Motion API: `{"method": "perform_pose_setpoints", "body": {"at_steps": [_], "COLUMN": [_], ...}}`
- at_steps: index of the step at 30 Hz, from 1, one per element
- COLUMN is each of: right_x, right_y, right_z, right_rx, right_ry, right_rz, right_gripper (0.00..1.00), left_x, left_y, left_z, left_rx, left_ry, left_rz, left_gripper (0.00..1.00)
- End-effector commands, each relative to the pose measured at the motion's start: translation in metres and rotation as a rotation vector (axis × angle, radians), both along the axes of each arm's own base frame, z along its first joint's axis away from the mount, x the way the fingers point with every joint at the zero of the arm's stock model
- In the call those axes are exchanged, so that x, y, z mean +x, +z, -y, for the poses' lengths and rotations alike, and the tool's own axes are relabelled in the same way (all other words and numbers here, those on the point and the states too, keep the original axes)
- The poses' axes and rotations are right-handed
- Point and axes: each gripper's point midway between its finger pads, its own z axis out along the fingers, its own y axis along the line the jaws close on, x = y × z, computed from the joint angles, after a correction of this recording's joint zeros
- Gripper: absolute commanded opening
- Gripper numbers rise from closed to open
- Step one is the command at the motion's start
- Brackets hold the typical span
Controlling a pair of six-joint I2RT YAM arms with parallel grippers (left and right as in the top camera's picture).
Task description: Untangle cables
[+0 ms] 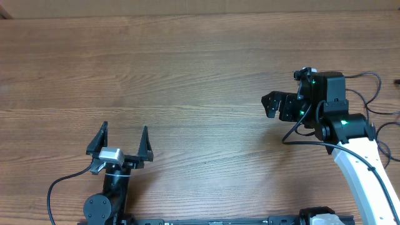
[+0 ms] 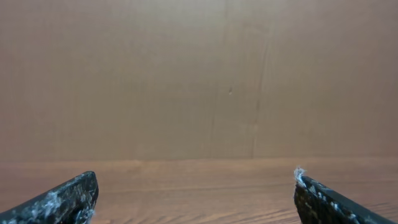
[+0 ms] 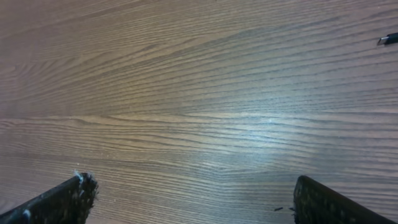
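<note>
Looped black cables show on the wooden table (image 1: 200,69) behind the right arm. A small dark plug-like tip (image 3: 387,40) lies at the right edge of the right wrist view; I cannot tell what it belongs to. A tiny dark speck (image 1: 397,81) sits at the overhead's right edge. My left gripper (image 1: 125,127) is open and empty near the front left, its fingers (image 2: 195,177) wide apart over bare wood. My right gripper (image 1: 278,105) is open and empty at the right, pointing left and down, its fingers (image 3: 191,180) spread above bare wood.
Thick black robot wires (image 1: 374,94) loop beside the right arm and the left arm base (image 1: 62,182). The table's far edge (image 1: 200,14) runs along the top. A bar (image 1: 219,221) lies along the front edge.
</note>
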Motion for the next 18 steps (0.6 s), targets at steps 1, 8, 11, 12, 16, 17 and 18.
{"method": "perform_pose_setpoints", "body": {"at_steps": [1, 8, 11, 12, 16, 17, 18], "right_x": [0.001, 0.001, 0.001, 0.001, 0.001, 0.001, 0.001], "right_y": [0.0, 0.0, 0.0, 0.0, 0.0, 0.0, 0.0], "right_z": [-0.002, -0.002, -0.002, -0.002, -0.002, -0.002, -0.002], "right_rx": [0.007, 0.007, 0.007, 0.007, 0.007, 0.007, 0.007], "right_ry": [0.007, 0.007, 0.007, 0.007, 0.007, 0.007, 0.007], "right_rz": [0.002, 0.002, 0.002, 0.002, 0.002, 0.002, 0.002], "right_gripper": [1.0, 1.0, 1.0, 1.0, 1.0, 1.0, 1.0], "left_x": [0.002, 0.006, 0.006, 0.006, 0.006, 0.006, 0.006], "left_y": [-0.008, -0.073, -0.073, -0.073, -0.073, -0.073, -0.073], "left_z": [-0.008, -0.019, -0.018, -0.018, -0.018, -0.019, -0.019], "left_rx": [-0.017, 0.038, 0.038, 0.038, 0.038, 0.038, 0.038], "left_ry": [0.046, 0.117, 0.11, 0.11, 0.11, 0.112, 0.114], "left_rz": [-0.03, -0.291, -0.293, -0.293, -0.293, -0.293, -0.293], "left_gripper": [1.0, 1.0, 1.0, 1.0, 1.0, 1.0, 1.0]}}
